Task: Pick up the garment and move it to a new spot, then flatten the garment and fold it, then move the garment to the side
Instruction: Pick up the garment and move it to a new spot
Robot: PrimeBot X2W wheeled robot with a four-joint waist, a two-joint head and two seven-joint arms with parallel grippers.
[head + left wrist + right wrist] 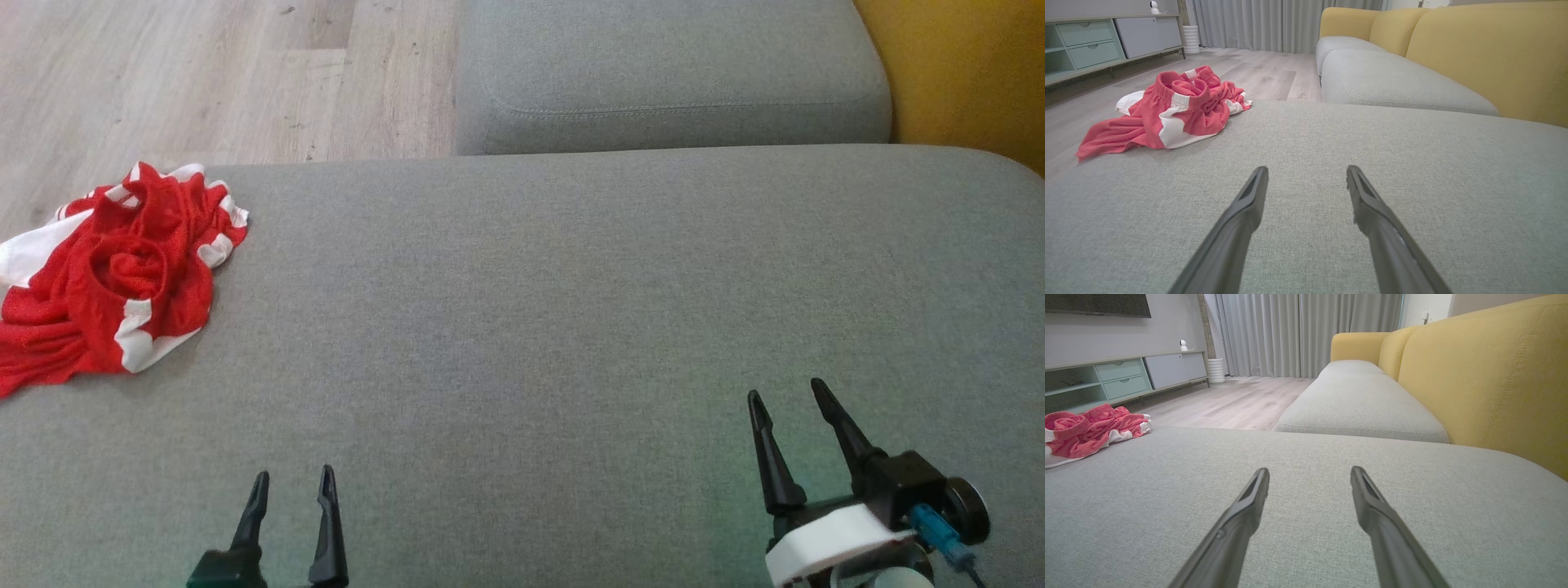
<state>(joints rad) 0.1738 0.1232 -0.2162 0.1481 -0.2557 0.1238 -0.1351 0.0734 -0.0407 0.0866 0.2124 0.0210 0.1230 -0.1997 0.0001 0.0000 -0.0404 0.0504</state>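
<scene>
I have the red shorts (114,278) at the far left corner of the big grey seat cushion (571,286). They are crumpled in a heap, with white side panels showing. The head view cuts them off at its left edge, so I can't see their whole outline. From the left wrist, the shorts (1175,114) have their gathered waistband on top. A red flap and a white patch seem to reach past the cushion's left edge over the wooden floor (204,73), but I can't tell how far they overhang. The folds hide which side is the front and where the leg openings lie. From the right wrist, the shorts (1090,428) look small and are clipped by the left border.

The left gripper (294,472) sits over the near part of the cushion, fingers spread with nothing between them. Its body is cut off by the bottom edge of the head view. Its own camera shows the left gripper (1307,168) with bare grey fabric in the gap.

The right gripper (784,389) is likewise spread wide and empty, well apart from the shorts. Its white housing (824,543) and blue connector (935,531) are partly cropped at the bottom. I can't tell whether either pair of fingertips touches the cushion.
</scene>
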